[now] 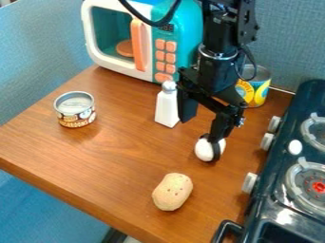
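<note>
1. My gripper (213,148) hangs down right of the middle of the view, its lower end at the small white egg-shaped object (204,150). I cannot tell from here whether it is open or closed.

2. That white object is near the stove side of the brown wood-grain counter (120,156). It looks rounded, but black gripper parts cross it, so I can't settle its long axis or which way it points. I also can't make out whether it touches the wood.

3. Nearer the camera lies a tan, potato-shaped object (172,191) with small dark pits; its long axis slants from lower left to upper right.

4. Behind the gripper, a white bottle with a grey cap (167,108) stands upright. Off to the left, a short silver can with a brown-and-white label (75,109) stands on its base.

5. At the back, the teal-and-white toy microwave (139,40) is cut off by the top edge. To its right, the arm and a cable partly hide a yellow-and-blue can (259,88).

6. The dark toy stove (279,190) with grey knobs runs out of view at the right; a small white oval (295,147) shows on it, too small to identify.
</note>
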Controlling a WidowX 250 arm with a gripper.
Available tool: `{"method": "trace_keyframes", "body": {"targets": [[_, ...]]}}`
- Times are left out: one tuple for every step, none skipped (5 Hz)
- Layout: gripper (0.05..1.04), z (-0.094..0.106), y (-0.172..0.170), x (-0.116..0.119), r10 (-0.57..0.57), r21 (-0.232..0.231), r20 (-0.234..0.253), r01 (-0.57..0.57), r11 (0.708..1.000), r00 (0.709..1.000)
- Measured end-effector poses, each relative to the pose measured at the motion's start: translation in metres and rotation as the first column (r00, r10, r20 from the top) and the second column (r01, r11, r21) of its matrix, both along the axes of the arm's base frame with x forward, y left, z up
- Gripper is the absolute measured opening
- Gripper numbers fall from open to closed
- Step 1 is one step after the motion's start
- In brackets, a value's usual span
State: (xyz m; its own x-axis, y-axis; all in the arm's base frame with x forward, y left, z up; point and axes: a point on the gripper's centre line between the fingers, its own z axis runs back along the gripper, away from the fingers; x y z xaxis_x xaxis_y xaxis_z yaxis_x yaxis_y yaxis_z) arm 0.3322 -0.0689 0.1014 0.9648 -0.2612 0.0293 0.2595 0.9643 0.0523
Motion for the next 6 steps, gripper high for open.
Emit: {"method": "trace_keyframes", "body": {"targets": [[1.001, -0.013, 0.001, -0.003, 0.004, 0.006, -0.039, -0.004, 1.000, 0.999], [1.001, -0.020, -0.002, 0.000, 0.020, -0.008, -0.052, -0.020, 1.000, 0.998], [1.001, -0.029, -0.002, 0.009, 0.016, 0.004, -0.035, -0.016, 1.000, 0.999], [1.001, -0.034, 0.000, 0.016, 0.013, 0.025, -0.048, -0.012, 1.000, 0.999], [1.001, -0.039, -0.001, 0.024, 0.008, 0.044, -0.067, -0.005, 0.999, 0.998], [1.001, -0.043, -0.004, 0.027, -0.003, 0.029, -0.069, 0.005, 1.000, 0.998]]}}
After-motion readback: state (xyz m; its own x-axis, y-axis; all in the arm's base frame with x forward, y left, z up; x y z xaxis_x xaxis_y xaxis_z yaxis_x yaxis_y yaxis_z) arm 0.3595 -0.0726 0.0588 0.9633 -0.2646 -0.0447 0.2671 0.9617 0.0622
